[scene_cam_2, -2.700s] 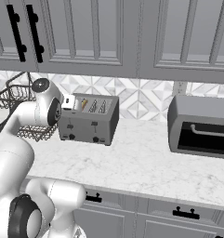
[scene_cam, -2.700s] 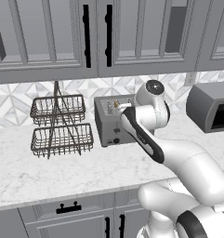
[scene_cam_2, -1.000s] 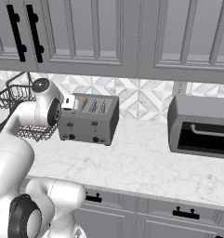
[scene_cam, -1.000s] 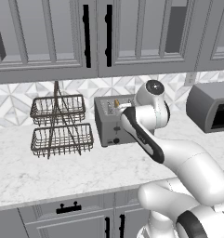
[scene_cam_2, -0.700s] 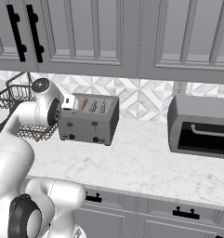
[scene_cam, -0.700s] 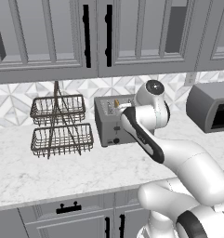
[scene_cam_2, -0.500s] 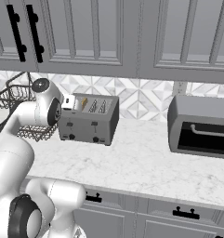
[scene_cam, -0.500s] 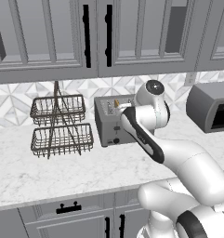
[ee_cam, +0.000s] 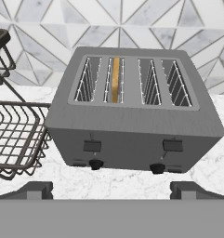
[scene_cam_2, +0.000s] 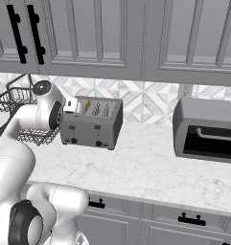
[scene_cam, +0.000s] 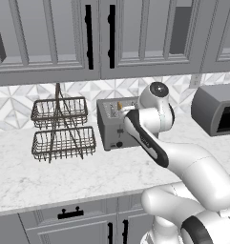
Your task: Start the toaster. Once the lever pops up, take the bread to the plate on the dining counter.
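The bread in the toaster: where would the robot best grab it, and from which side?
Probably its top crust, from straight above. The bread stands on edge in the second slot from the left of the toaster, so only that thin upper edge is exposed; the open gripper would close across its flat faces.

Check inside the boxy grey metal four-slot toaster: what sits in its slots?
The toaster holds one tan-crusted bread slice in the second slot from the left; its lower part is hidden. The other slots show bare wire guides.
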Controlling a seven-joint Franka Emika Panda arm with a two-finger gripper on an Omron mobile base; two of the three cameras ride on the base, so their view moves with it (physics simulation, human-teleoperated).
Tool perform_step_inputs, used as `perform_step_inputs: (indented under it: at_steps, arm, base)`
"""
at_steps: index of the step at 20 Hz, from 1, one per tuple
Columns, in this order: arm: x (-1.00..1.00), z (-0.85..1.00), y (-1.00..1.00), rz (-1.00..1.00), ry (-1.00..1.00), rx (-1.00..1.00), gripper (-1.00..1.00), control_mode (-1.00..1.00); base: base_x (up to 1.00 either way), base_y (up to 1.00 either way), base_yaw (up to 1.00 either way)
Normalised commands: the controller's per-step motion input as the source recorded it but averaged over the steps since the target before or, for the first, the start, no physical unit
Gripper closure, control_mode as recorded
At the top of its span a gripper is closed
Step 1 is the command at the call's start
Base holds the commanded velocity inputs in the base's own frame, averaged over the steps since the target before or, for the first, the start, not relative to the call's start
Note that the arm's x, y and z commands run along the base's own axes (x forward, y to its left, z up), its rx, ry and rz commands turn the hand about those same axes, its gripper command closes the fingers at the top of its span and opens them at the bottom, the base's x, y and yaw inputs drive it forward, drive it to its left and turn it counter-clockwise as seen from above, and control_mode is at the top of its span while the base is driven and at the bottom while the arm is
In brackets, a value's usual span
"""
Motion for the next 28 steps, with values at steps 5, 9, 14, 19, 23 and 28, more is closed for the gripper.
perform_step_inputs:
  at_steps: [5, 9, 14, 19, 23, 28]
  arm:
    - [0.00, 0.00, 0.00, 0.00, 0.00, 0.00, -1.00, -1.00]
    - [0.00, 0.00, 0.00, 0.00, 0.00, 0.00, -1.00, -1.00]
    - [0.00, 0.00, 0.00, 0.00, 0.00, 0.00, -1.00, -1.00]
    - [0.00, 0.00, 0.00, 0.00, 0.00, 0.00, -1.00, -1.00]
    - [0.00, 0.00, 0.00, 0.00, 0.00, 0.00, -1.00, -1.00]
    - [0.00, 0.00, 0.00, 0.00, 0.00, 0.00, -1.00, -1.00]
  base:
    - [0.00, 0.00, 0.00]
    - [0.00, 0.00, 0.00]
    - [0.00, 0.00, 0.00]
    - [0.00, 0.00, 0.00]
    - [0.00, 0.00, 0.00]
    - [0.00, 0.00, 0.00]
